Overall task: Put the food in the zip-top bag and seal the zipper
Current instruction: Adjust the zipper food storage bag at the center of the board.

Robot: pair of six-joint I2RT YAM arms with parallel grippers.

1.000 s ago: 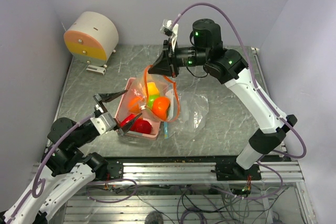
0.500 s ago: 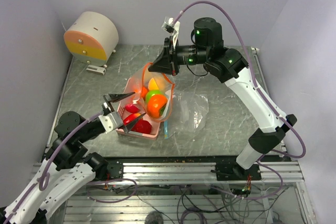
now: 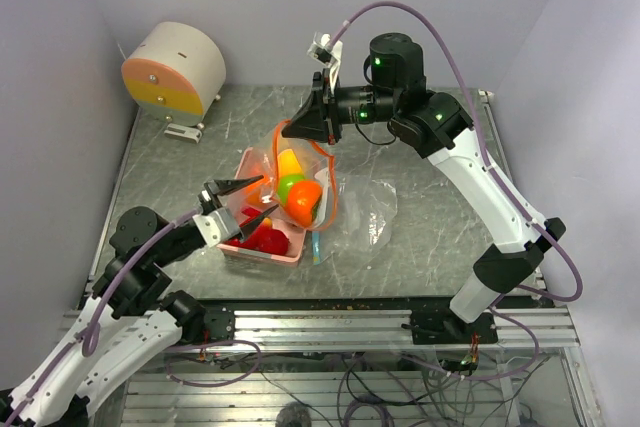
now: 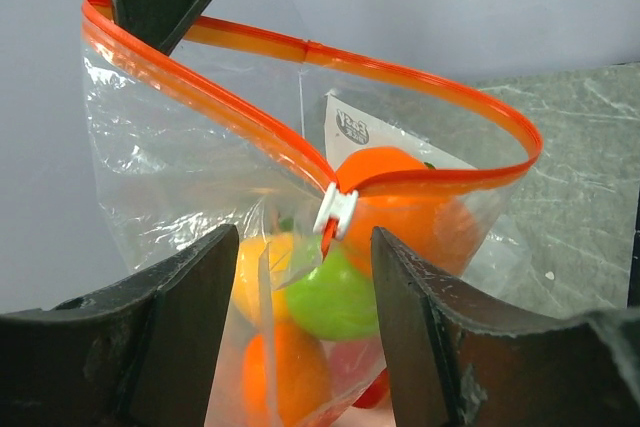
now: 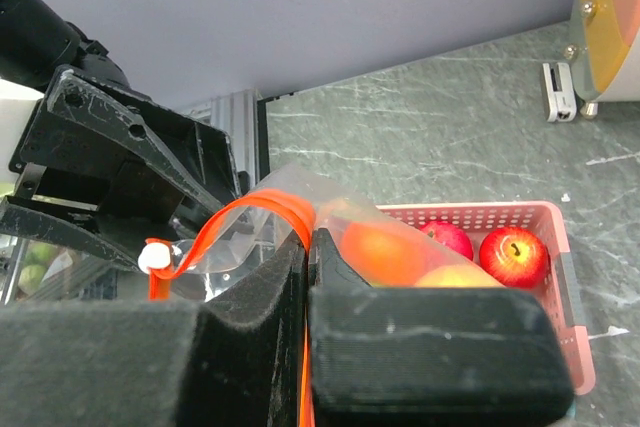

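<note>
Two red apples, one pink basket

The zip-top bag is clear, crinkly, glossy plastic, its zipper an orange strip. Glossy red apples sit in a pink perforated plastic basket. The counter is matt, veined stone.

A pink slatted plastic basket sat on the grey-green marbled table, beneath the left fingers. A crumpled clear plastic bag with a teal strip lay flat just beside the basket, lower than the right fingers and off to one side. A cream drum-shaped object with an orange-and-yellow face stood well apart from both pairs of fingers, in the table's far corner.
</note>
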